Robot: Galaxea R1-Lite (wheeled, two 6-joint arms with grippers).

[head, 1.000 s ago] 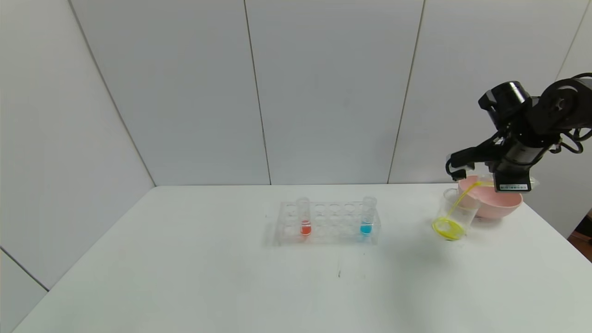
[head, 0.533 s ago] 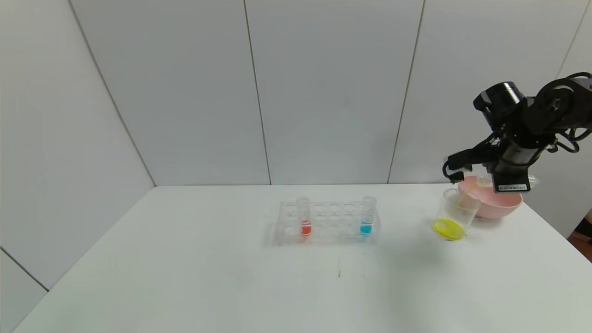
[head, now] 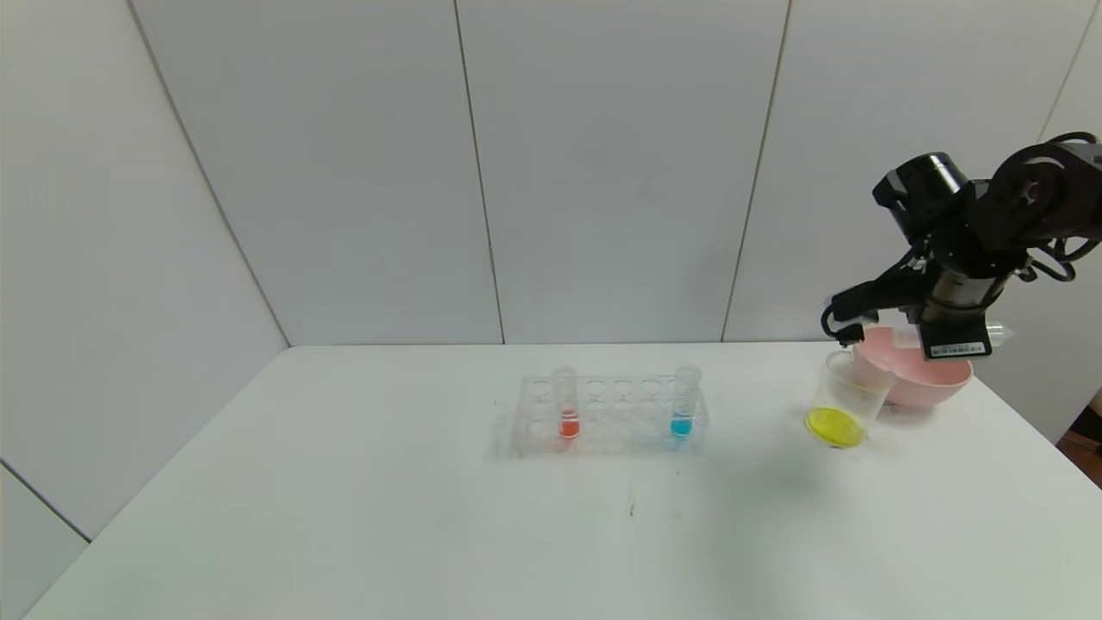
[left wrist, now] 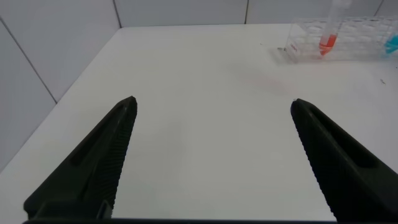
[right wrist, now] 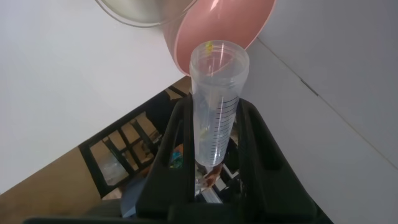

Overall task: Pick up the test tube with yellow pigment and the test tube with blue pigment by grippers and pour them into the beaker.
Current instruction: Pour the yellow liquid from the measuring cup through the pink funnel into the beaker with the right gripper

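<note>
With tube tipped over beaker (head: 848, 398) at frame right, my right gripper (right wrist: 214, 134) clamps drained yellow tube (right wrist: 214, 106) so dregs drip; left gripper (left wrist: 211, 155) idle, jaws apart.

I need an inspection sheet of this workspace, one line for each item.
Surface: white table, a small dark mark near its middle.
Job's things: beaker with yellow liquid at the bottom, beside the pink bowl; yellow tube, nearly empty, tipped; blue tube upright in the rack.
Clutter: orange-red tube in the rack.
Grippers: right gripper shut on the yellow tube, above the bowl and beaker; left gripper open, over bare table.
Cables: black loops on the right arm.
Surroundings: grey wall panels.
</note>
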